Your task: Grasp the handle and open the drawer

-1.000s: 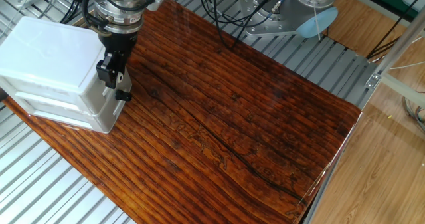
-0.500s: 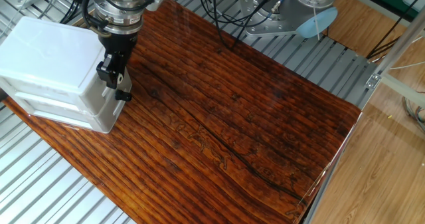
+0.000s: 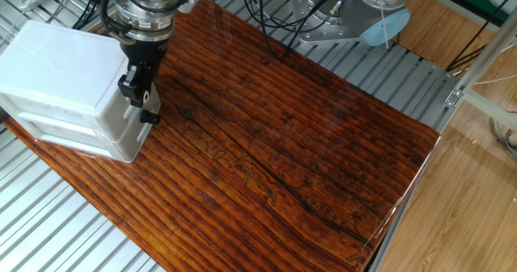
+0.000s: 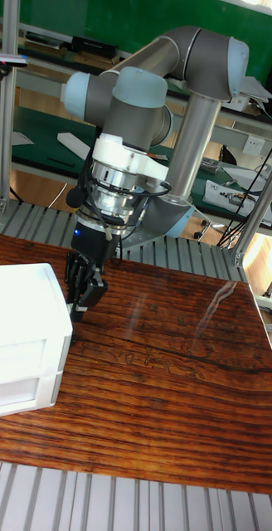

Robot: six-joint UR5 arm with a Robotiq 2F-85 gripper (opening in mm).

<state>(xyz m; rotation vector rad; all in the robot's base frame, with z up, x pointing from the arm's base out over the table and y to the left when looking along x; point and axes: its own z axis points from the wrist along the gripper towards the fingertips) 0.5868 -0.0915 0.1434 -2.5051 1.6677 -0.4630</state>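
Observation:
The white two-drawer box (image 3: pixel 56 62) stands at the table's left edge, and its taller upper drawer (image 3: pixel 129 110) looks fully pushed in. My gripper (image 3: pixel 139 98) hangs slightly tilted against the drawer front. Its black fingers (image 3: pixel 129 85) are drawn close together around the upper handle (image 3: pixel 149 115); the lower drawer's black knob shows just below them. In the tall fixed view the gripper (image 4: pixel 78 309) sits at the box's (image 4: pixel 20 348) upper right corner with its fingertips converging. The handle is hidden there.
The box rests on a dark wood-grain tabletop (image 3: pixel 283 159) that stretches to the right. Ribbed metal (image 3: pixel 48 223) borders the table. The arm's base (image 3: pixel 380 6) and cables (image 3: pixel 266 14) stand at the back.

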